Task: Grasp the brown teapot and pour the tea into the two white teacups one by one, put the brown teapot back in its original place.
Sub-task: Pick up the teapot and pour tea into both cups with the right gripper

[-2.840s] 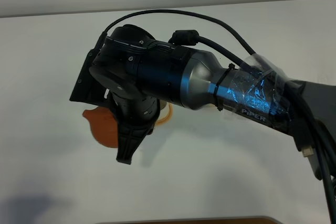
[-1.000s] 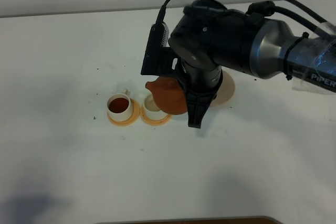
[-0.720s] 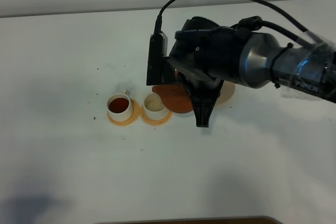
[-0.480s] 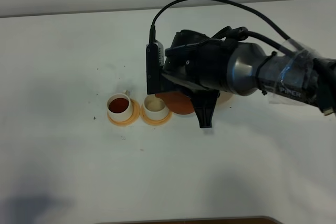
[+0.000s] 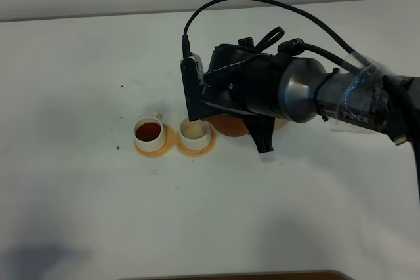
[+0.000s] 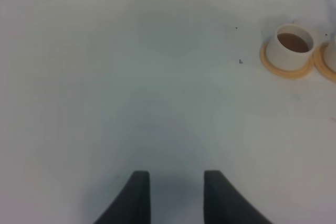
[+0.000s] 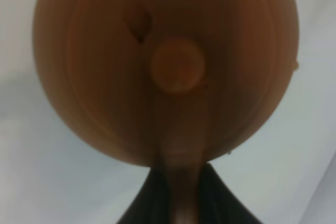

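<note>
You look to be between pours, bringing the teapot [image 7: 168, 77] to the second cup. Your right pincer [image 7: 181, 195] is pinching its handle [image 7: 181, 177], with the pot upright just ahead of the jaws. Next, move it left over the cup near the pincer, then tilt it to pour. The cup far from the pincer [image 5: 148, 140] holds dark tea [image 5: 149, 130]. The cup near the pincer [image 5: 194, 140] looks pale inside, contents unclear.

Right arm [image 5: 308, 93] reaches toward the middle, hand [image 7: 181, 200] pointing down and clamped tight (left hand [image 6: 172, 195] hovers, fingers [image 6: 137, 200] parted).
</note>
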You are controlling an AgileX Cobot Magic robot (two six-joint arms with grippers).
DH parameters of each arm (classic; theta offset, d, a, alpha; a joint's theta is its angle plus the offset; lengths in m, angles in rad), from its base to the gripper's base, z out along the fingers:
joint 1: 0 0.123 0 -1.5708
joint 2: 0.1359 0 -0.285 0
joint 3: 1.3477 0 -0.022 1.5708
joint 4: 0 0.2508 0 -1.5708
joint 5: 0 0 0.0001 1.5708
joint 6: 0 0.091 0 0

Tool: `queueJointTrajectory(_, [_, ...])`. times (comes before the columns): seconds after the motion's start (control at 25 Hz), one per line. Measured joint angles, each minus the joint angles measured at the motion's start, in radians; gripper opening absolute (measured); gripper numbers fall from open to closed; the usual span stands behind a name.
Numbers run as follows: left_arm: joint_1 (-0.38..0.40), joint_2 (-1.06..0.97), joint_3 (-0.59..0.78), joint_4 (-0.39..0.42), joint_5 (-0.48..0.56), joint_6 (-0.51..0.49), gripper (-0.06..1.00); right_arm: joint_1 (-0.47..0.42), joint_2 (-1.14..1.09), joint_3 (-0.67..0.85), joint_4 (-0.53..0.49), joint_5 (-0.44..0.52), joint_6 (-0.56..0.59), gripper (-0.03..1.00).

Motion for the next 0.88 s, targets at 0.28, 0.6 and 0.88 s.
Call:
queueJointTrajectory(0.28, [0.0,0.0,0.0,0.0,0.0,0.0,0.29,0.035,0.017,0.0,-0.087,0.029,0.004,0.13])
queueJointTrajectory(0.6, [0.0,0.0,0.0,0.0,0.0,0.0,0.29,0.056,0.02,0.0,-0.153,0.032,0.006,0.13])
queueJointTrajectory(0.88, [0.0,0.0,0.0,0.0,0.0,0.0,0.29,0.071,0.046,0.0,-0.222,0.048,0.007,0.13])
